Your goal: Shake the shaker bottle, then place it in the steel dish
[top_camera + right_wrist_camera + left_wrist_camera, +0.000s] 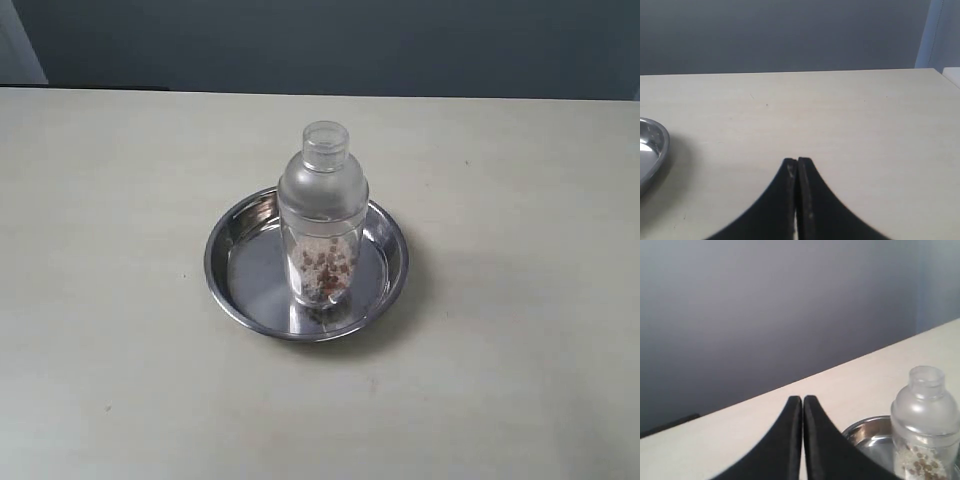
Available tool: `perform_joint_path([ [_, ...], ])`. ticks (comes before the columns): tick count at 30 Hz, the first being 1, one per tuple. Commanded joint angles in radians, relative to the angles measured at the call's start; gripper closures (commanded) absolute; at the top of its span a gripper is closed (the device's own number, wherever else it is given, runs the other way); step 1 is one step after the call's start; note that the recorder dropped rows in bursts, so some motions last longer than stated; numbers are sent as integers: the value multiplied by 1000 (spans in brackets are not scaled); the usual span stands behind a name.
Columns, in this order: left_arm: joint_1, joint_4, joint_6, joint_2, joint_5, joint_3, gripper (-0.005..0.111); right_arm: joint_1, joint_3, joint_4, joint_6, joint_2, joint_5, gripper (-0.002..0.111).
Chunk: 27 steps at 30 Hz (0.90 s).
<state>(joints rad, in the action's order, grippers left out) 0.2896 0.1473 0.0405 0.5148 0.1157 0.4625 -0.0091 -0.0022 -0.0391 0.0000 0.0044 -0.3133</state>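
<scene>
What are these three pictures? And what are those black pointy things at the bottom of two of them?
These come from a robot with two arms, and three cameras took them at the same moment. One camera sits off the arms and looks down on a pale table. On it is a shiny steel dish, and standing upright inside the dish is a clear shaker bottle with reddish-brown grains in it.

The other two cameras ride on the robot's wrists. The black pointy things are its pinchers, called grippers. The left gripper is shut with nothing in it; beside it you can see the bottle and part of the dish. The right gripper is shut and empty too, with just the dish's edge off to one side. Nothing is being held.
</scene>
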Motion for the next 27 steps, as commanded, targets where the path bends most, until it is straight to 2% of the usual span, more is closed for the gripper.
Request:
perform_joint_path([
  [1, -113, -83, 2, -178, -116, -217, 106, 0, 2, 1, 0, -4, 8, 109],
  [4, -174, -147, 2, -278, -110, -332, 106, 0, 2, 1, 0, -4, 8, 109],
  [10, -240, -165, 2, -377, -108, -463, 106, 0, 2, 1, 0, -4, 8, 109],
  [16, -240, -185, 2, -387, 8, -463, 106, 0, 2, 1, 0, -4, 8, 109],
  [18, -240, -213, 2, -387, 109, -463, 106, 0, 2, 1, 0, -4, 8, 109],
  [27, -240, -213, 2, -387, 100, -463, 106, 0, 2, 1, 0, -4, 8, 109],
])
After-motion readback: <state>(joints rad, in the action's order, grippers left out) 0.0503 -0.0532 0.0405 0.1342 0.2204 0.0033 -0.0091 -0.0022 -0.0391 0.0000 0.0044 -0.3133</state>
